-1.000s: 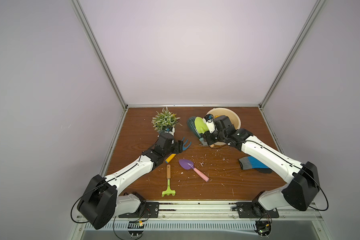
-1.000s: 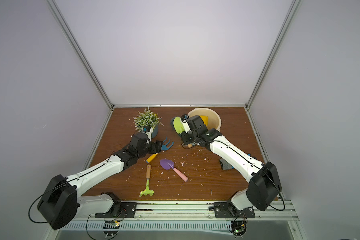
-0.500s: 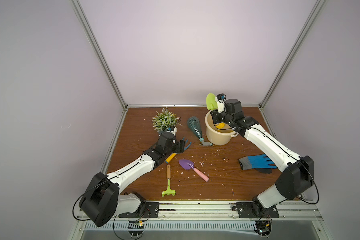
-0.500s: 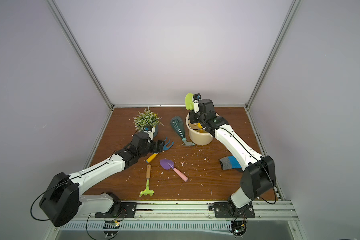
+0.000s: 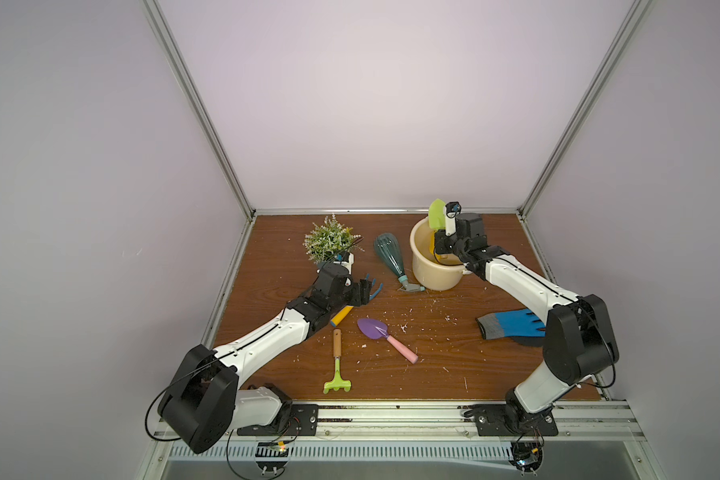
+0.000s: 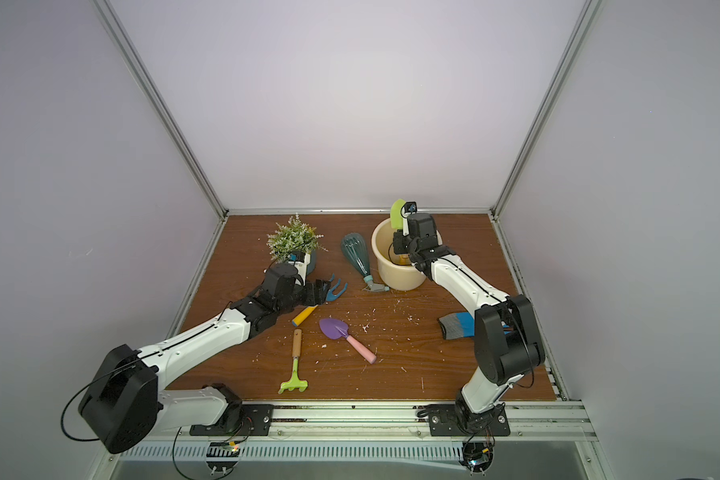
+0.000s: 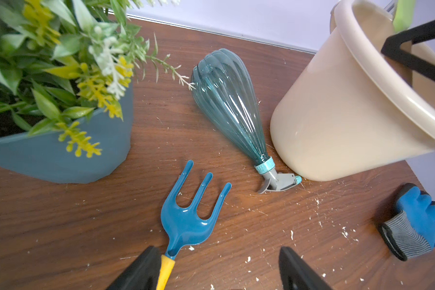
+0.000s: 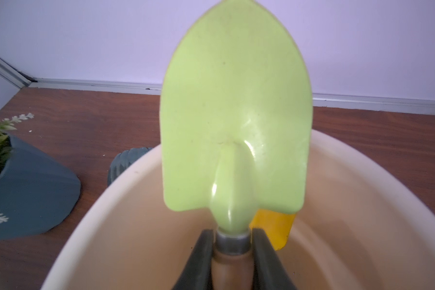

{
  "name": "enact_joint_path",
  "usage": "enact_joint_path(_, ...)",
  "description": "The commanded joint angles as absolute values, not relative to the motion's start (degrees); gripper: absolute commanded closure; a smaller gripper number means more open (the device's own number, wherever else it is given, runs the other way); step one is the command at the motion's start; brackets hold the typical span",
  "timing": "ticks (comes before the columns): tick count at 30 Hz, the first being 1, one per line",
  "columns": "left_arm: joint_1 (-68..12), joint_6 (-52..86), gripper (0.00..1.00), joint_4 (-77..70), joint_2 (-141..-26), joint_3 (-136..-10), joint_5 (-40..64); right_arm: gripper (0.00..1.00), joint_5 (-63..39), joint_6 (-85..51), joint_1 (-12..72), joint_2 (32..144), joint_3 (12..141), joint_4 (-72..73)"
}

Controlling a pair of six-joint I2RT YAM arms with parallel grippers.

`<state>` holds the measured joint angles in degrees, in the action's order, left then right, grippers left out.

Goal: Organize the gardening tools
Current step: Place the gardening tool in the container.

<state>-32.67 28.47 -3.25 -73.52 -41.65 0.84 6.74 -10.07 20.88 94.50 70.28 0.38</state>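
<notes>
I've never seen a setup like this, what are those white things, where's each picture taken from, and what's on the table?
Those are two robot arms with two-fingered grippers. Two pictures look down from overhead; two come from cameras on the wrists. The right gripper is shut on a green trowel, blade up, over a beige bucket holding a yellow tool. The left gripper is open and empty above a blue fork. On the table: a spray bottle, purple trowel, green rake, glove and potted plant.

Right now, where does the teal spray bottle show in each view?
Top view: spray bottle lies between potted plant and bucket.
Top view: spray bottle, same spot.
Left wrist: spray bottle, nozzle by bucket.
Right wrist: only its ribbed end, behind bucket rim.
Landmark: bucket.
</notes>
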Motion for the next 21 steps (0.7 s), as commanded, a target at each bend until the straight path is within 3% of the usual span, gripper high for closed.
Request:
enact_joint_path(1,-33.3,28.9,0.22,-4.4,-73.7,-41.9,1.3,0.84,5.8,-9.9,20.9,94.9,70.9,7.8)
enact_joint_path(8,-33.3,29.3,0.22,-4.7,-73.9,-41.4,0.9,0.8,4.8,-10.4,20.9,95.9,69.3,9.3)
enact_joint_path(16,-33.3,29.3,0.22,-4.8,-74.4,-42.0,0.7,0.62,5.5,-10.4,20.9,96.6,70.3,7.9)
enact_joint_path(21,-33.3,29.0,0.22,-4.4,-74.8,-42.2,0.5,0.59,5.8,-9.9,20.9,96.0,70.8,6.5)
